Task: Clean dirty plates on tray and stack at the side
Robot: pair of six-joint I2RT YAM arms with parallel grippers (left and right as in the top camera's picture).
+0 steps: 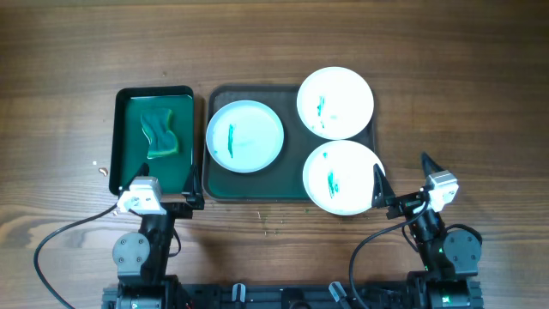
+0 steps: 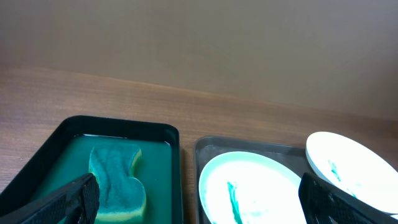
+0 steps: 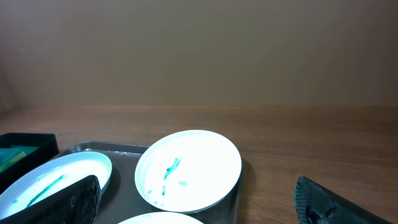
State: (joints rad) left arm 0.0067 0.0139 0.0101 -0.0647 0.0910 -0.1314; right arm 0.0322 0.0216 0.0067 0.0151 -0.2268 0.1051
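Observation:
Three white plates with green smears lie on the dark grey-green tray (image 1: pixel 216 182): a faintly bluish one (image 1: pixel 244 136) at left, one (image 1: pixel 335 102) at back right, one (image 1: pixel 343 178) at front right overhanging the tray's edge. My left gripper (image 1: pixel 163 204) is open and empty at the near edge of the bright green tray. My right gripper (image 1: pixel 403 178) is open and empty just right of the front right plate. The left wrist view shows the bluish plate (image 2: pixel 252 186) between its fingers (image 2: pixel 199 202). The right wrist view shows the back plate (image 3: pixel 188 168) ahead of its fingers (image 3: pixel 196 202).
A bright green tray (image 1: pixel 129 137) left of the dark tray holds a wavy green sponge (image 1: pixel 161 130), which also shows in the left wrist view (image 2: pixel 116 180). Bare wooden table (image 1: pixel 463 103) lies to the right of the dark tray and behind it.

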